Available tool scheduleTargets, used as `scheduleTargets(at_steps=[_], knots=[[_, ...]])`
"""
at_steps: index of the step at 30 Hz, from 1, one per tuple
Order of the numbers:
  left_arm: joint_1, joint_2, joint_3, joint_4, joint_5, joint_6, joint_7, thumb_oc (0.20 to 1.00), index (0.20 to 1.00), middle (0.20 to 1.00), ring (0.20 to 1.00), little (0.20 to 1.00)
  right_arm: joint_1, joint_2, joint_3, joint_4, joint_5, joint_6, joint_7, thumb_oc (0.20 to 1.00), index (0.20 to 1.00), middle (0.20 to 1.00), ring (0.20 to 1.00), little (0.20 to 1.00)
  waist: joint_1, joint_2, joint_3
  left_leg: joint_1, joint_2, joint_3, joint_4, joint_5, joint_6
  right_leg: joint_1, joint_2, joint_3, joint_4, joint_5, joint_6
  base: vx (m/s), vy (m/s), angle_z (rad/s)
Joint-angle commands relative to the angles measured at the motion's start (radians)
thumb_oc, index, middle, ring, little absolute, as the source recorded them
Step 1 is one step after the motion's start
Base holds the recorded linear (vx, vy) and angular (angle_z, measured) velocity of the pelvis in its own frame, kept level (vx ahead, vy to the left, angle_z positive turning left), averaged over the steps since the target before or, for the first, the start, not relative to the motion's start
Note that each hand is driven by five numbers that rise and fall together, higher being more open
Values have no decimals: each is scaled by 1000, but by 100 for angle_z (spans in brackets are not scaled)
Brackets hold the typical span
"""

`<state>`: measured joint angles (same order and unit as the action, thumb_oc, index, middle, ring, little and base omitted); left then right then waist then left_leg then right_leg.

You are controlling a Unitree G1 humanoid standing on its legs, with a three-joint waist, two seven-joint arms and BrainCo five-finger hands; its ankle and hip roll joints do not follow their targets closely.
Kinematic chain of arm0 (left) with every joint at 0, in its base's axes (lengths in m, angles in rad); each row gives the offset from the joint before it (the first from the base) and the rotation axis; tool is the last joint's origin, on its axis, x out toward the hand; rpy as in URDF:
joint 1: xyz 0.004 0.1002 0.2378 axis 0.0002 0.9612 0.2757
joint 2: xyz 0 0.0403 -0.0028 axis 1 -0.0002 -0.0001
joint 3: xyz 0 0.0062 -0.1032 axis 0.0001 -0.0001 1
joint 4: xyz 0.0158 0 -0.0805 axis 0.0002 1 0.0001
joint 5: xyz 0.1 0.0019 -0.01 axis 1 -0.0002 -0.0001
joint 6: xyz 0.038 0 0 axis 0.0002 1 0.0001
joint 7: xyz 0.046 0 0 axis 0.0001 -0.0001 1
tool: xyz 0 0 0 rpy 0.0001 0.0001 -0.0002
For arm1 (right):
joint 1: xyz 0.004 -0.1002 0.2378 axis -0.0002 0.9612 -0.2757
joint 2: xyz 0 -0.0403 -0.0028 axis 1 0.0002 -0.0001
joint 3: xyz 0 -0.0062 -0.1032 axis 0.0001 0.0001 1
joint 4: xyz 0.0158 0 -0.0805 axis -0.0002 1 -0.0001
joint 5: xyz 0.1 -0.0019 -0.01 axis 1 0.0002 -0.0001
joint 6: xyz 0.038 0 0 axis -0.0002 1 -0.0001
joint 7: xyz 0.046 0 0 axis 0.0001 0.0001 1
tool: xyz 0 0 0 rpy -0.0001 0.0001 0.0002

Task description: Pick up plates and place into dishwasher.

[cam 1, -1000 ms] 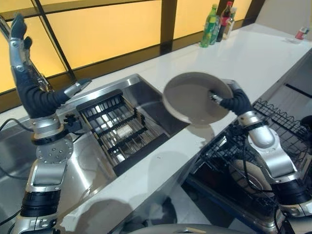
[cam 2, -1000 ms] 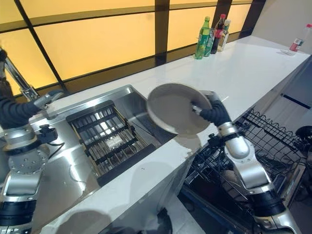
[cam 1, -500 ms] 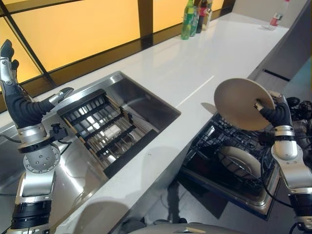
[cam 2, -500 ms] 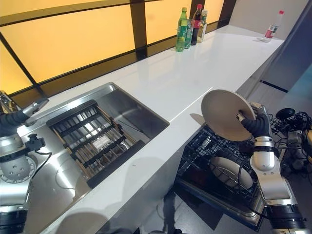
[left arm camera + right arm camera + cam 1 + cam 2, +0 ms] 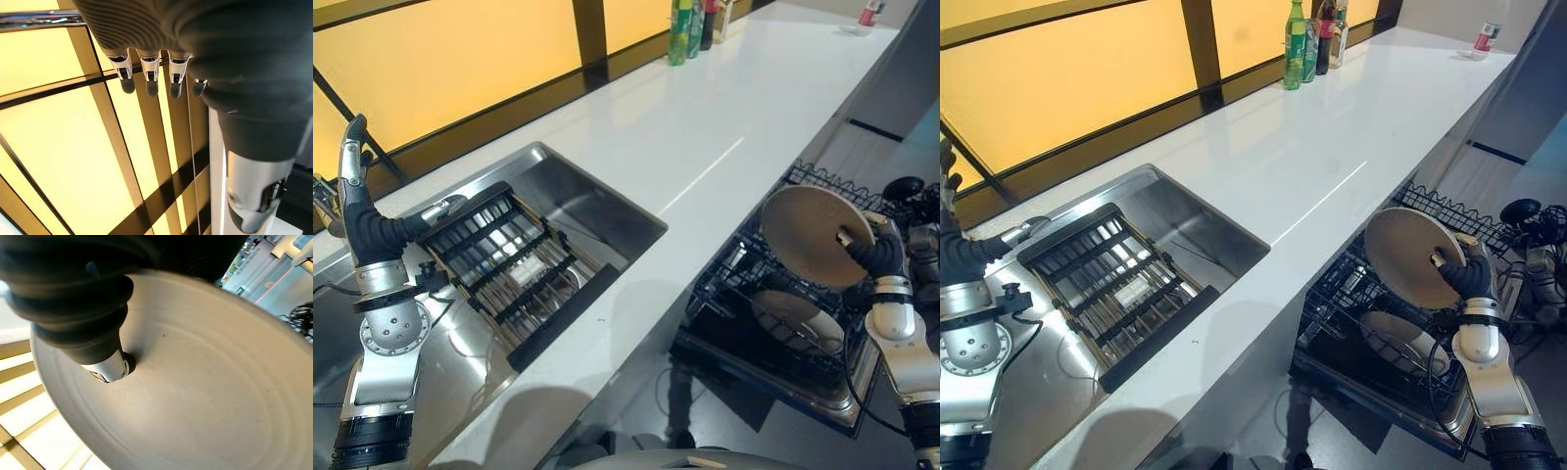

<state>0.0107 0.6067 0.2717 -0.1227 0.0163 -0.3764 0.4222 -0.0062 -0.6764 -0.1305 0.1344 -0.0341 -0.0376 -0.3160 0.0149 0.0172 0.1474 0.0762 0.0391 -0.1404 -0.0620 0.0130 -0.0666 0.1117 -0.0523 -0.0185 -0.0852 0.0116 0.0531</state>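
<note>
The right hand (image 5: pixel 873 257) is clenched on the rim of a grey plate (image 5: pixel 813 233), thumb pressed to its face, holding it tilted on edge above the open dishwasher rack (image 5: pixel 759 323). A second plate (image 5: pixel 793 318) lies in that rack, at about 6 o'clock from the held one. The white tabletop (image 5: pixel 685 127) runs past at 10 o'clock (bottles (image 5: pixel 1304 37) at its far end). The left hand (image 5: pixel 354 181) is raised by the sink (image 5: pixel 573 201), fingers straight and released, beside the dish rack (image 5: pixel 509 264)
</note>
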Motion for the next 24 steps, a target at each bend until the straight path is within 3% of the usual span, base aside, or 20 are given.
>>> scheduleTargets(at_steps=[1,5,11,24], knots=[[-50,103,12,31,-31,6,32,1000,1000,1000,1000,1000,-101,-95,18,31,-105,-41,-81,200,200,200,200,200,12,-28,-24,-93,41,-17,111,-59,-17,-174,-61,38,152,-18,84,-68,-193,14],[-106,136,-53,59,-33,32,91,1000,1000,1000,1000,1000,-202,-186,79,149,-144,3,-176,200,200,200,200,200,9,0,28,-150,67,-29,133,-43,-42,-214,-41,15,185,-49,62,-118,-145,14],[-171,172,-122,76,-29,45,176,1000,1000,1000,1000,1000,-332,-275,146,246,-147,26,-309,200,200,200,200,200,-5,31,110,-240,68,-41,170,-22,-54,-304,-34,7,246,-67,43,-133,-86,4],[-248,185,-198,83,6,69,278,1000,1000,1000,1000,1000,-505,-388,332,367,-252,-20,-318,200,200,200,200,200,-16,79,200,-367,48,-19,226,-12,-57,-421,-34,18,300,-88,28,-55,-28,-4]])
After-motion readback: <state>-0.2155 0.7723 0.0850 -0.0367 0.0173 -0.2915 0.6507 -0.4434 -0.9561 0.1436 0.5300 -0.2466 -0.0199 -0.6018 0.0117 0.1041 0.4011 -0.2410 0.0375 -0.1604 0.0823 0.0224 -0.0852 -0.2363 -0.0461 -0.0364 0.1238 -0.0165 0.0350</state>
